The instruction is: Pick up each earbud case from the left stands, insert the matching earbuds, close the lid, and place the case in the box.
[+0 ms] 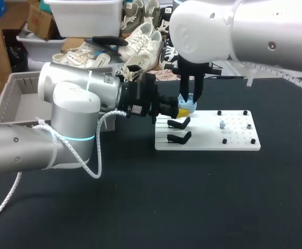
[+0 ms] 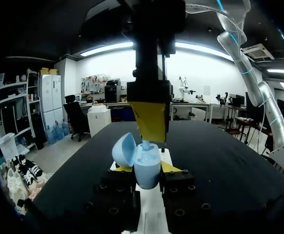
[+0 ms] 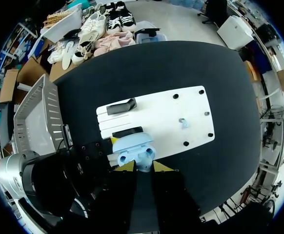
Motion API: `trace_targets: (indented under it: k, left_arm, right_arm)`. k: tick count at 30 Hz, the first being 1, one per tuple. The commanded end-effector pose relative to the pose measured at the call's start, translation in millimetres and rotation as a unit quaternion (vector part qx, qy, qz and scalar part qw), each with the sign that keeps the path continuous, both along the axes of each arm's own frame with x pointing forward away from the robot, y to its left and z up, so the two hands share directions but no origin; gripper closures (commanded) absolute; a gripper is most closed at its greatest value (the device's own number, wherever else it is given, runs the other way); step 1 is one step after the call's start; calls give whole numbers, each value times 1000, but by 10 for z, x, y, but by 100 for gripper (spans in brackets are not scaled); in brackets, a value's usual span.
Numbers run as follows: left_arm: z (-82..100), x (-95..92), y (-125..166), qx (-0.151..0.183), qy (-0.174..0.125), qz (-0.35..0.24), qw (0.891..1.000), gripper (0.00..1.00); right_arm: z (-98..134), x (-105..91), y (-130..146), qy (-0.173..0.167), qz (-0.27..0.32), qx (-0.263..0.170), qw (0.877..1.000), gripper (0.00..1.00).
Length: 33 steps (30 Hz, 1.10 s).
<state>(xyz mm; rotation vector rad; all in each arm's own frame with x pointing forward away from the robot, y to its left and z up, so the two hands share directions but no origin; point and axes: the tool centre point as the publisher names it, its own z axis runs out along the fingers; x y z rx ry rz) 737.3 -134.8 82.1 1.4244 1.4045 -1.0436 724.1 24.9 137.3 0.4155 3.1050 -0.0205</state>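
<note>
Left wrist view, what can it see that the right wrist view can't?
Only the left wrist view shows the blue case side-on, its lid tipped open, held in the left gripper, with the right gripper right above it. Only the right wrist view shows the whole white board, its two black stands and the grey box. Both show the open blue case.

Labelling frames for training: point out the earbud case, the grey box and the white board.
earbud case (image 2: 147, 171): left wrist view, lower body.
grey box (image 3: 51, 109): right wrist view, ribbed wall.
white board (image 1: 208, 141): head view, bare front strip.
</note>
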Motion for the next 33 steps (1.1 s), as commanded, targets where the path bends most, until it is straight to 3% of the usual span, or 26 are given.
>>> trace_targets:
  k: [1,33]
  left_arm:
    - [-2,2,-2,-1,0,0,1000,100]
    - [-2,2,-2,-1,0,0,1000,100]
  right_arm:
    - [4,-12,-17,-1,-1,0,1000,100]
    - [0,-2,-20,3,-3,1,1000,100]
